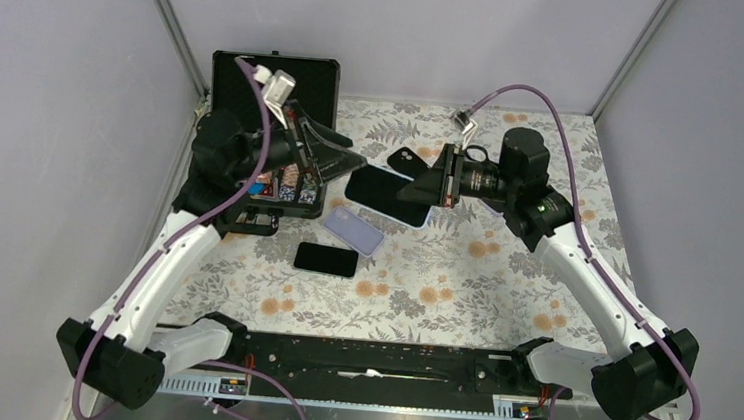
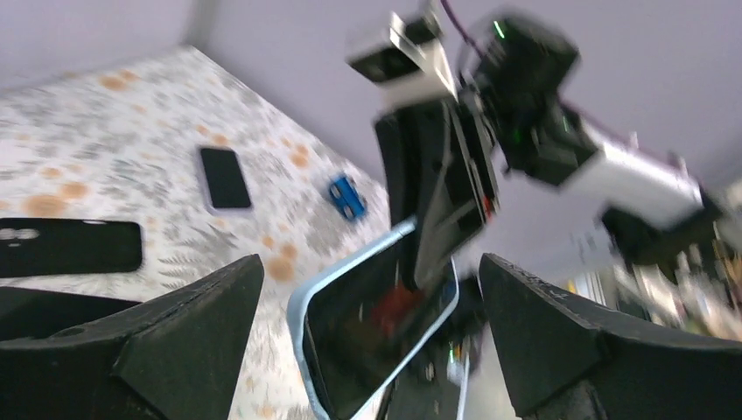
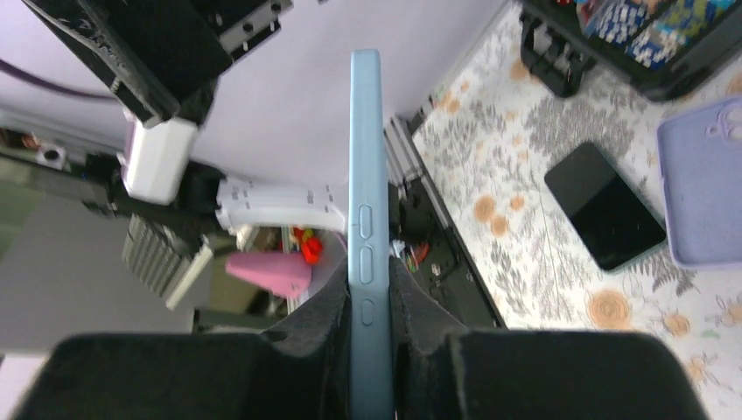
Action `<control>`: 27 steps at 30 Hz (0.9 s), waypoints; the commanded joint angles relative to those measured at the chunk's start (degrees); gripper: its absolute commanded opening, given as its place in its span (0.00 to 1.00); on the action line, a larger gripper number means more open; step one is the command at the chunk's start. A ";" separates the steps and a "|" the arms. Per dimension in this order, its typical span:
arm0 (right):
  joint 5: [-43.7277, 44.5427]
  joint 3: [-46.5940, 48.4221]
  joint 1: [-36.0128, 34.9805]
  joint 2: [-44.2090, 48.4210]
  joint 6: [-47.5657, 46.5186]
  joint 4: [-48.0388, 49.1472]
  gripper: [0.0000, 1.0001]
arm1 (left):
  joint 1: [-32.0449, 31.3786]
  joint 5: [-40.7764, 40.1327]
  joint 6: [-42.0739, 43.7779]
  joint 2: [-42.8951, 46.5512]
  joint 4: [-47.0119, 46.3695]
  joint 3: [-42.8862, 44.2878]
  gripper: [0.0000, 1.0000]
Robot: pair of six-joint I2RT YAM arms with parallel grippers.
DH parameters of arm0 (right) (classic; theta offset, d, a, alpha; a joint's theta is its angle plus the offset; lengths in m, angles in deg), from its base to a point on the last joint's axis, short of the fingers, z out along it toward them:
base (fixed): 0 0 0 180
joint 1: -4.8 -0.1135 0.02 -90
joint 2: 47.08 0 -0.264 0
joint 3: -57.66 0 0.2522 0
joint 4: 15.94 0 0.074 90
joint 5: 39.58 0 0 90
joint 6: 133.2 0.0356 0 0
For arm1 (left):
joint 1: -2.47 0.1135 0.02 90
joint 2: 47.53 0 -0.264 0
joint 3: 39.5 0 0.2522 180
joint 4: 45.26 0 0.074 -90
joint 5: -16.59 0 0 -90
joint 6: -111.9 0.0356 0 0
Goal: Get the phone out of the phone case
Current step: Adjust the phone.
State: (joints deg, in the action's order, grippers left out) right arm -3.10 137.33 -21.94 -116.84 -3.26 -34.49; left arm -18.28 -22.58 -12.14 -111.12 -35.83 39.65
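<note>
Pale-blue phone case (image 3: 366, 175), lilac cover (image 1: 354, 231), floral table (image 1: 462, 287).

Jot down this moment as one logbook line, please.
right gripper: shut on cased phone | left gripper: open, gripping nothing | cased phone: raised off table, case not removed

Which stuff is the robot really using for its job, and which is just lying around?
For the job: phone in its blue case; right gripper, shut on it; left gripper, open nearby.

Just lying about: purple case; black phone; black box.
</note>
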 commanded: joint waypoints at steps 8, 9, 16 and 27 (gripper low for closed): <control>17.55 -8.58 -0.67 3.13 25.85 39.87 0.00 | 1.07 -29.52 -30.42 5.98 -7.50 -6.49 0.93; 17.83 -8.38 -0.76 2.87 25.71 39.54 0.00 | 1.01 -28.53 -33.24 5.30 -9.19 -6.95 0.92; 19.00 -8.73 -1.54 -0.67 32.31 45.35 0.00 | 0.90 -23.20 -44.26 0.33 -23.74 -10.51 0.83; 23.46 -8.84 -3.51 -2.56 33.78 42.05 0.00 | -2.61 -25.56 -49.46 -3.60 -33.51 -12.35 0.61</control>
State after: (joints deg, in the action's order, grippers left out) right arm 16.86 126.84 -24.45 -120.16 28.81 2.57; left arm -19.37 -47.13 -58.28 -114.81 -60.69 28.44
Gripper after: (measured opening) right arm 0.184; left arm 0.647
